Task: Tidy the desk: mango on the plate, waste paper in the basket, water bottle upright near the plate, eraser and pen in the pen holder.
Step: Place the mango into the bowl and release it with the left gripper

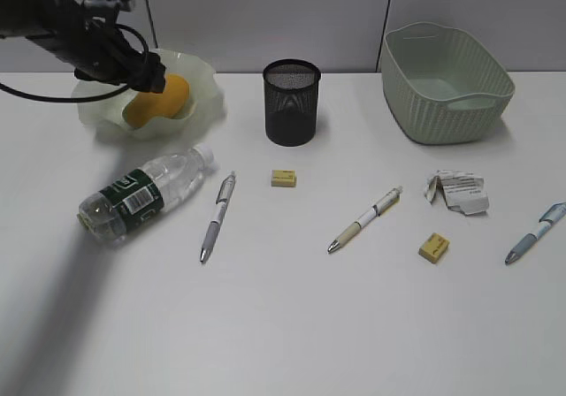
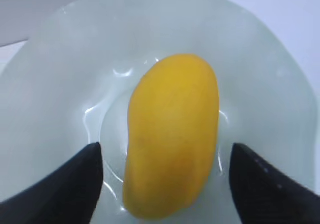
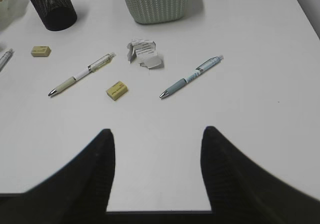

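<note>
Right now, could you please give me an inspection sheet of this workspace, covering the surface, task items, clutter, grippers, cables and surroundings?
Surface: white desk, nothing spilled.
Mango: lying in the plate.
Water bottle: on its side, near the plate.
Waste paper: on the desk, outside the basket.
Pen holder: upright; contents cannot be seen.
Pens: three, all loose.
Erasers: two, loose.
Clutter: loose pens, erasers and waste paper.
Left gripper: open, above the mango.
Right gripper: open, empty, over bare desk.
Cables: black one looping off the left arm.
Surroundings: grey panelled wall.
</note>
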`<action>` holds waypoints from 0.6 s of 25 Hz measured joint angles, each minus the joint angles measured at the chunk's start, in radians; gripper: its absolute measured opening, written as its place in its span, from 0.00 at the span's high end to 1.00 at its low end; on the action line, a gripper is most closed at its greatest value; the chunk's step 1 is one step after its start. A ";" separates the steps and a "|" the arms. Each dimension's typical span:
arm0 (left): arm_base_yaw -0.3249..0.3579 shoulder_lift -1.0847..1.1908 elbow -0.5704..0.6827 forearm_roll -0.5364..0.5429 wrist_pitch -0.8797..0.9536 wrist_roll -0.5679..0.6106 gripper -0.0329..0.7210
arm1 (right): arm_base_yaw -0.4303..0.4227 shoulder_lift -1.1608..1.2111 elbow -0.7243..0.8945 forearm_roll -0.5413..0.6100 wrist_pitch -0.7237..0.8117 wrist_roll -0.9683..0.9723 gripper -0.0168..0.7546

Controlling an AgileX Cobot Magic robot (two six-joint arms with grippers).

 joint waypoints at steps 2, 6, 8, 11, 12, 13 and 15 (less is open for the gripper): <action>0.000 -0.046 0.000 0.000 0.051 0.000 0.18 | 0.000 0.000 0.000 0.000 0.000 0.000 0.40; 0.000 -0.142 0.000 0.001 0.205 0.000 0.19 | 0.000 0.000 0.000 0.000 0.000 0.000 0.41; 0.000 -0.184 0.000 0.001 0.292 0.000 0.19 | 0.000 0.000 0.000 0.000 0.000 0.000 0.41; 0.000 -0.229 0.000 0.001 0.423 0.000 0.20 | 0.000 0.000 0.000 0.000 0.000 0.000 0.41; 0.000 -0.243 0.000 0.000 0.472 0.000 0.20 | 0.000 0.000 0.000 0.000 0.000 0.000 0.41; 0.000 -0.253 0.000 -0.003 0.523 0.000 0.20 | 0.000 0.000 0.000 0.000 0.000 0.000 0.41; 0.000 -0.271 0.000 -0.018 0.618 -0.001 0.20 | 0.000 0.000 0.000 0.000 0.000 0.000 0.40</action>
